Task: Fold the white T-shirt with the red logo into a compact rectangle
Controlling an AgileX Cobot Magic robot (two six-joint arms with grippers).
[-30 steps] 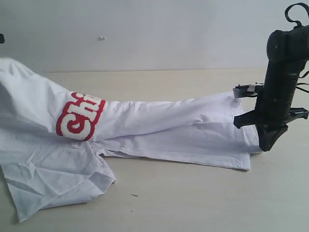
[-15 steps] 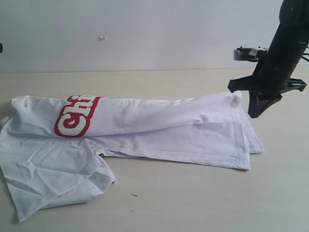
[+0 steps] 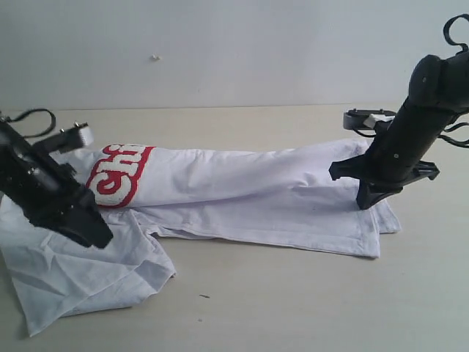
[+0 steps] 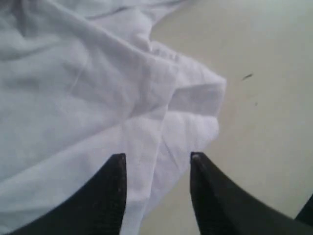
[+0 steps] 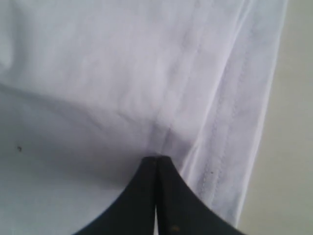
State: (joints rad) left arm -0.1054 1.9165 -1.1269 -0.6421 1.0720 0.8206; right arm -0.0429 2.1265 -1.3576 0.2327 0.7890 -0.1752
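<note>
White T-shirt (image 3: 249, 192) in a long, rumpled lengthwise fold, red logo (image 3: 124, 172) half-hidden near its left end.

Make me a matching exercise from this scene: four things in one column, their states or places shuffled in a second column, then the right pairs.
Things
1. left gripper
2. right gripper
3. red logo
4. table

States or places
A. fingers pressed together, tip at the hemmed end of the white T-shirt
B. fingers apart, over a crumpled corner of the shirt
C. only partly showing, the rest hidden by folded cloth
D. beige, lying under the shirt

Pairs: 1-B, 2-A, 3-C, 4-D
</note>
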